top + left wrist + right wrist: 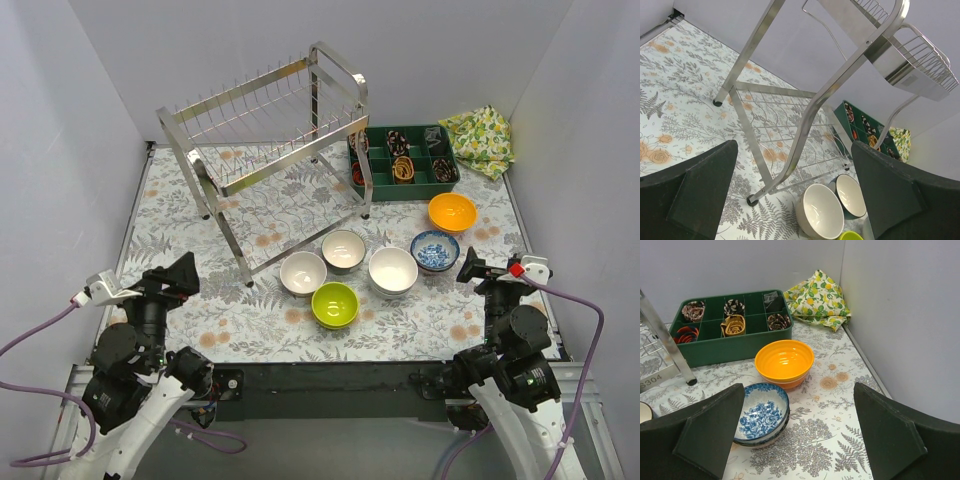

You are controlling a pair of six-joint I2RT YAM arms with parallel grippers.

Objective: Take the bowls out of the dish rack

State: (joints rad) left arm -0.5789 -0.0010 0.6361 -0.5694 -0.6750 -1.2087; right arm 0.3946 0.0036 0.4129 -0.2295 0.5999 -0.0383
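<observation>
Top, rack: dish rack point(270, 140) stands far-left on the table point(200, 320).
Top, bowls: white bowls point(302, 272), lime green bowl point(335, 305), blue-and-white bowl point(435, 250) and orange bowl point(452, 212) sit on the table before the rack, between left gripper point(182, 272) and right gripper point(472, 268).
Left wrist, jaws: apart, clamping nothing; rack and two white bowls ahead.
Right wrist, jaws: apart, clamping nothing; blue-and-white bowl near left finger, orange bowl beyond.

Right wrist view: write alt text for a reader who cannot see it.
An orange bowl and a blue-and-white bowl sit on a floral table ahead of the open right gripper; a green compartment tray and lemon-print cloth lie behind.
</observation>
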